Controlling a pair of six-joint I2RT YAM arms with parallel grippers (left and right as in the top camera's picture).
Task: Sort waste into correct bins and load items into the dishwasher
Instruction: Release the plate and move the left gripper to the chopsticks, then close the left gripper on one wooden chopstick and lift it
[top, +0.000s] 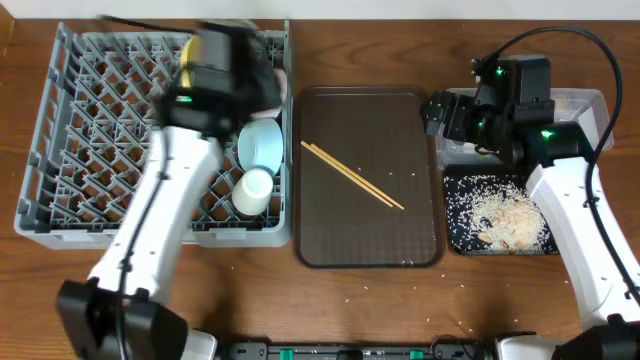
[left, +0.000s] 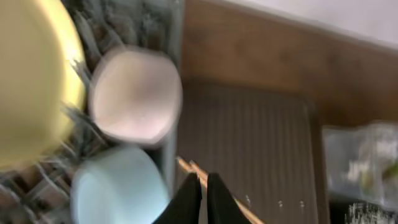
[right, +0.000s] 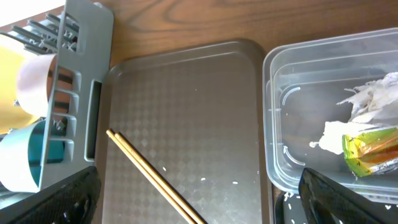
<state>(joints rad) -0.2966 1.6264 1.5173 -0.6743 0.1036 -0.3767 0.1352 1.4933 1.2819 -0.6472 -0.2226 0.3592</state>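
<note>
Overhead, nearest the robot's base, the black tray (top: 450, 243) at the right holds the rice and beige scraps (top: 505, 222), and the white cup (top: 252, 192) stands mouth-down in the near corner of the grey dish rack (top: 90, 150). Further in, the chopsticks (top: 352, 175) lie side by side, slanting across the brown tray (top: 370, 235), with nothing touching them. Beyond the cup the light blue bowl (top: 262, 142) sits in the rack, then the white bowl (left: 135, 93) and the yellow plate (left: 31, 81) on edge. At the far right the clear tub (right: 292, 93) contains the napkin (right: 367, 99) and the snack wrapper (right: 370, 149). The left gripper (left: 204, 186), blurred above the rack's right edge, has its fingers nearly together around nothing; the right gripper (right: 205, 196) hangs by the tub, spread wide and empty. With waste binned and crockery racked, the chopsticks look like the last item. Fetching them calls for a gripper to part its fingers, come down squarely across both thin sticks, pinch them low against the tray, and carry them to the rack.
</note>
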